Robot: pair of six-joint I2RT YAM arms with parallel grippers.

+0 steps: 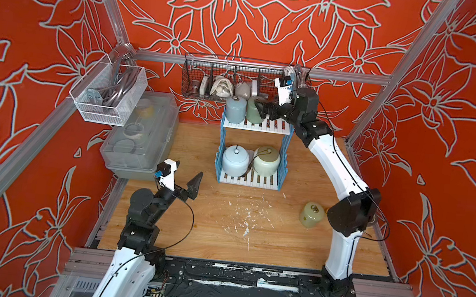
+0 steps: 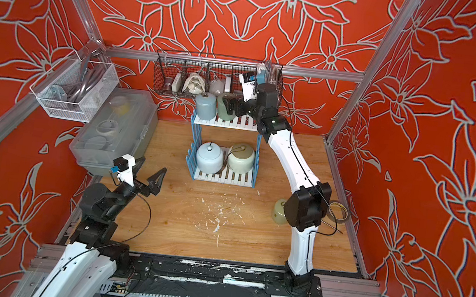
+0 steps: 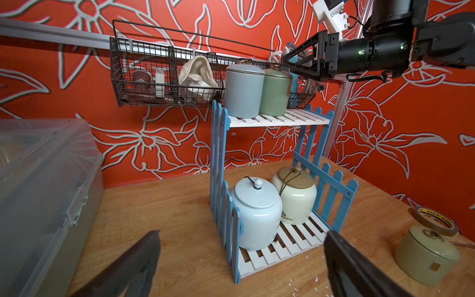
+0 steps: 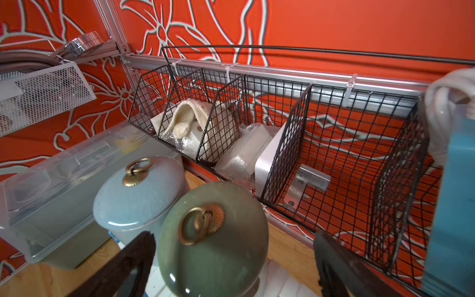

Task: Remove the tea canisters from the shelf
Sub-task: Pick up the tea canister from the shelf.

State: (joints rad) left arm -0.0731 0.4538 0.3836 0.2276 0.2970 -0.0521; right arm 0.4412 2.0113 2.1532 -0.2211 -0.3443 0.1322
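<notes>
Table [image 1: 220, 238] is carrying a clear bin [image 1: 140, 135] at its left rear; the shelf [image 1: 273, 125] is standing at rear centre, under the black basket [image 1: 208, 75] hanging on the back rail; a mesh basket [image 1: 108, 95] is hanging above the bin. Right arm [image 1: 330, 159] is reaching to the shelf's top tier; right gripper [image 4: 234, 236] is approaching the sage jar [image 1: 254, 110], fingers spread, not yet around it; whether either is touching it cannot be told. Left gripper [image 1: 188, 175] is hovering over the table near the bin, fingers spread, holding nothing. Pale blue jar [image 1: 235, 159] and cream jar [image 1: 266, 160] are sitting side by side on the bottom tier; blue-grey jar [image 1: 235, 109] is standing just beside the sage jar on the top tier; small cream jar [image 1: 311, 215] is sitting on the table, off the shelf, by the right arm's elbow; a tape roll [image 3: 434, 221] is lying just beside it.
</notes>
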